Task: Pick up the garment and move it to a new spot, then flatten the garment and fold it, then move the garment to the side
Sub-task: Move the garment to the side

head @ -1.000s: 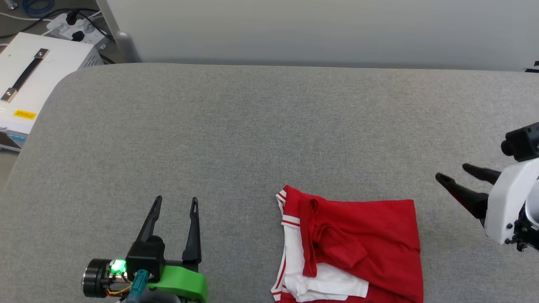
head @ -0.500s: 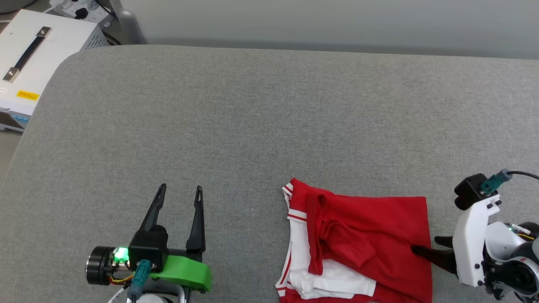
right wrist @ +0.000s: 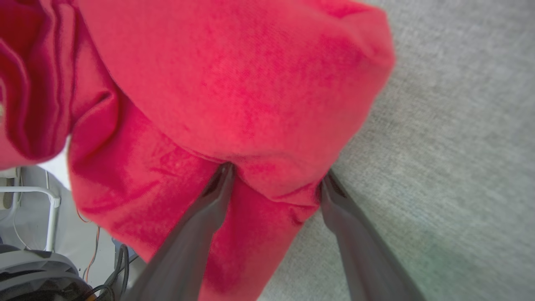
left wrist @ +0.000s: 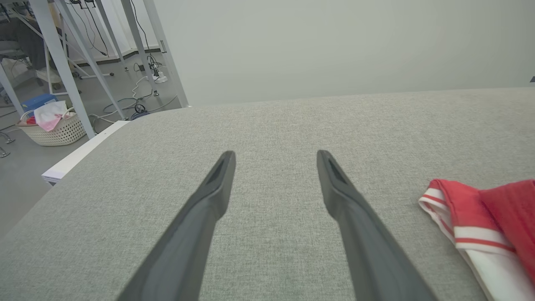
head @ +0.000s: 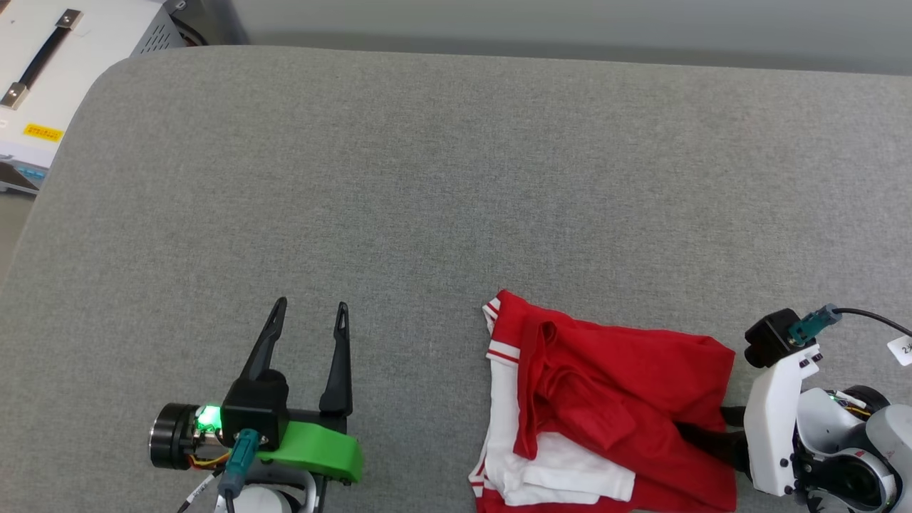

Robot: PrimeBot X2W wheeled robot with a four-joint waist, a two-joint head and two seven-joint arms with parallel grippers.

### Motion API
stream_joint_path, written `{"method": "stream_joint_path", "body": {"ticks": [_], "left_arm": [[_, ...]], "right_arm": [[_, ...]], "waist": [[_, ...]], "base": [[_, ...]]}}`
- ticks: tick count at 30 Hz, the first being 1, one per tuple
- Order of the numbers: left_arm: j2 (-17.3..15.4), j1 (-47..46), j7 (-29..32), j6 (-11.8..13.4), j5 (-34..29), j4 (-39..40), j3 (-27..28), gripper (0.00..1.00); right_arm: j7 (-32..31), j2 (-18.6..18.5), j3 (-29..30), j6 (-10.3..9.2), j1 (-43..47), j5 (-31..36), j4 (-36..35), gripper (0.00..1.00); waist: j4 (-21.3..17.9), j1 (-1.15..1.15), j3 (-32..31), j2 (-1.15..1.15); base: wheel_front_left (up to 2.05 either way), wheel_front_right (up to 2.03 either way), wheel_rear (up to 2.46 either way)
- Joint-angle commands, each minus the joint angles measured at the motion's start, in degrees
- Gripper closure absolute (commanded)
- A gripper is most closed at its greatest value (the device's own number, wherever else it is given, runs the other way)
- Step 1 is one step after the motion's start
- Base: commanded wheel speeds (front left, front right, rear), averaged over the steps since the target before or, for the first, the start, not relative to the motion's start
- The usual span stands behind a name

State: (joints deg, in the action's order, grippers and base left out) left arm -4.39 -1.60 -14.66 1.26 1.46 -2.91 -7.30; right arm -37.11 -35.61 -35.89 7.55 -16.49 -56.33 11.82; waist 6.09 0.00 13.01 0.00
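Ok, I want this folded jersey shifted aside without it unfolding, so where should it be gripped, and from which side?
I'd take the red jersey at its right edge, coming in low from the robot's right, where the right gripper sits open. There the red layers bulge off the grey table; the left side shows loose white sleeve layers.

There is one garment (head: 627, 399) at the lower right of the head view, and it lies on one grey table (head: 427, 178). There are two grippers: one left gripper (head: 311, 308) at the lower left and one right gripper (right wrist: 278, 177) at the bottom middle of the right wrist view. Each has two dark fingers, so four in total. At the upper left of the head view there is one white box (head: 78, 50) with one black handle (head: 35, 57) and one yellow label (head: 43, 132). The left wrist view shows one basket (left wrist: 56, 129) at its upper left.
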Motion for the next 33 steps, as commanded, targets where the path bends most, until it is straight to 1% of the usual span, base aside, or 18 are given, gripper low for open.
{"method": "stream_joint_path", "body": {"ticks": [1, 2, 10, 11, 14, 20, 25, 28, 33], "left_arm": [[0.18, -0.93, -0.34, 0.10, -0.27, 0.01, -0.01, 0.00], [0.22, -0.89, -0.34, 0.15, -0.21, -0.02, 0.00, 0.00], [0.45, -0.78, -0.34, 0.29, 0.03, -0.32, -0.10, 0.00], [0.49, -0.44, -0.34, 0.41, 0.03, -0.36, 0.07, 0.00], [0.53, 0.13, -0.34, 0.61, 0.11, -0.18, 0.35, 0.00], [0.69, 0.80, -0.34, 0.95, 0.46, 0.43, 0.96, 0.00], [0.75, 0.29, -0.34, 1.08, 0.38, 1.04, 1.50, 0.00], [0.54, -0.32, -0.34, 1.00, 0.09, 1.37, 1.84, 0.00], [0.08, -1.43, -0.34, 1.08, -0.28, 2.28, 2.48, 0.00]], "right_arm": [[0.47, 1.48, -2.72, -0.06, 1.17, -0.58, 1.72, 0.57], [1.34, 1.17, -3.14, -0.06, 0.83, -0.88, 1.66, 1.00], [7.97, -2.03, -4.02, -0.06, -2.96, -1.60, -0.47, 1.00], [10.56, -3.88, -3.56, -0.06, -4.66, -0.94, -1.88, 1.00], [12.26, -5.57, -3.08, -0.06, -6.15, -0.43, -3.45, 1.00], [13.72, -9.34, -2.13, -0.06, -9.37, 2.30, -6.70, 1.00], [13.94, -11.87, 0.05, -0.06, -11.40, 3.86, -8.12, 1.00], [14.62, -12.80, 1.60, -0.06, -12.06, 4.38, -8.54, 1.00], [15.74, -13.65, 4.13, -0.06, -12.90, 5.12, -8.25, 1.00]], "waist": [[-0.08, 0.00, 0.00, 0.00], [-0.17, 0.00, -0.04, 0.00], [-0.77, 0.00, -1.08, 0.00], [-1.27, 0.00, -1.64, 0.00], [-2.27, 0.00, -1.99, 0.00], [-6.15, 0.00, -1.64, 0.00], [-10.52, 0.00, -0.43, 0.00], [-13.17, 0.00, 0.77, 0.00], [-16.23, 0.00, 2.91, 0.00]], "base": [[0.00, 0.00, 0.00], [0.00, 0.00, 0.00], [0.00, 0.00, 0.00], [0.00, 0.00, 0.00], [0.00, 0.00, 0.00], [0.00, 0.00, 0.00], [0.00, 0.00, 0.00], [0.00, 0.00, 0.00], [0.00, 0.00, 0.00]]}}
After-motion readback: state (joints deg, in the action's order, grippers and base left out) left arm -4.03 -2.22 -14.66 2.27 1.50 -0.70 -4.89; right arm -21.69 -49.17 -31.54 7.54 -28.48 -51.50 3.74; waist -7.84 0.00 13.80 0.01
